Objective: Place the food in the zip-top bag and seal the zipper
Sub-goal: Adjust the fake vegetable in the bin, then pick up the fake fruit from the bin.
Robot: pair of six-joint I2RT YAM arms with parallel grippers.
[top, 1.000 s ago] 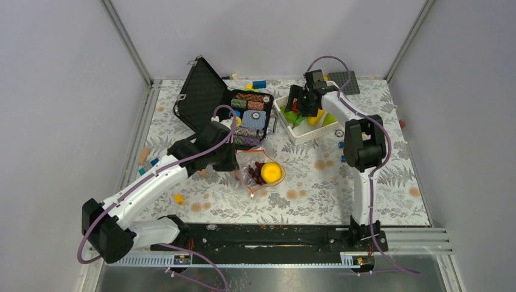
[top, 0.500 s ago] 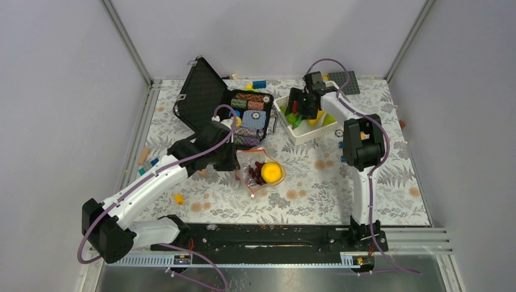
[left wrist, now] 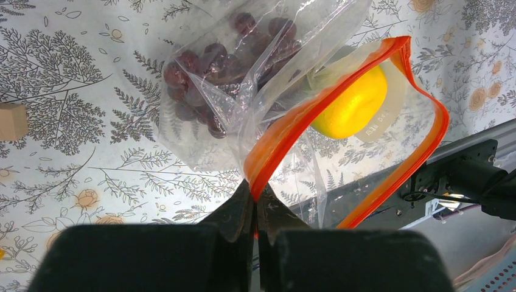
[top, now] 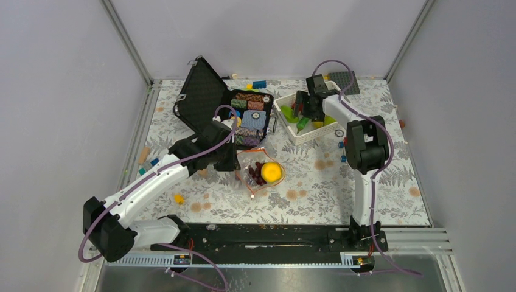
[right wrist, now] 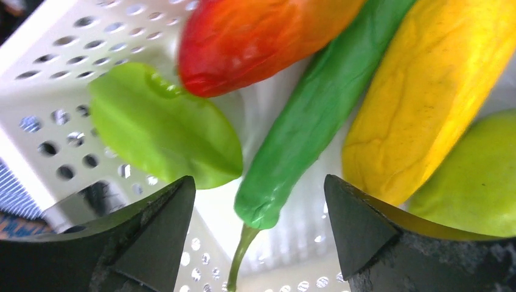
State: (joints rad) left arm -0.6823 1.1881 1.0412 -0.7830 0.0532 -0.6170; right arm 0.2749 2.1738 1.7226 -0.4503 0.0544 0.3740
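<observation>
Floral-printed covering spreads over the table (top: 365, 182). Nearest the arms' bases lies the zip-top bag (top: 258, 173), clear and crinkled, holding 2 pieces of food: an orange ball (top: 271, 172) and dark purple grapes (left wrist: 201, 67). The left gripper (left wrist: 254, 198) is clamped tight on the bag's mouth, pinching one end of the red-orange zipper (left wrist: 292, 131), which loops open beyond the fingers.

Farther back stands an open black case (top: 201, 94) filled with colourful chip stacks (top: 249, 118). To its right sits a white lattice basket (top: 292, 125), and the right gripper (right wrist: 258, 182) hangs inside it, fingers spread wide and holding nothing. Under them lie a long green vegetable (right wrist: 316, 121), a light-green leaf-shaped piece (right wrist: 164, 128), a red-orange mango (right wrist: 255, 36), a yellow piece (right wrist: 420, 91) and a green pear (right wrist: 468, 176).

Compared with 1 second ago, the right gripper has shifted slightly rightward within the basket, uncovering green pieces at its left end; the left arm and bag have not moved.

A white label patch (left wrist: 389, 103) on the bag carries faint writing, too dim to read.
</observation>
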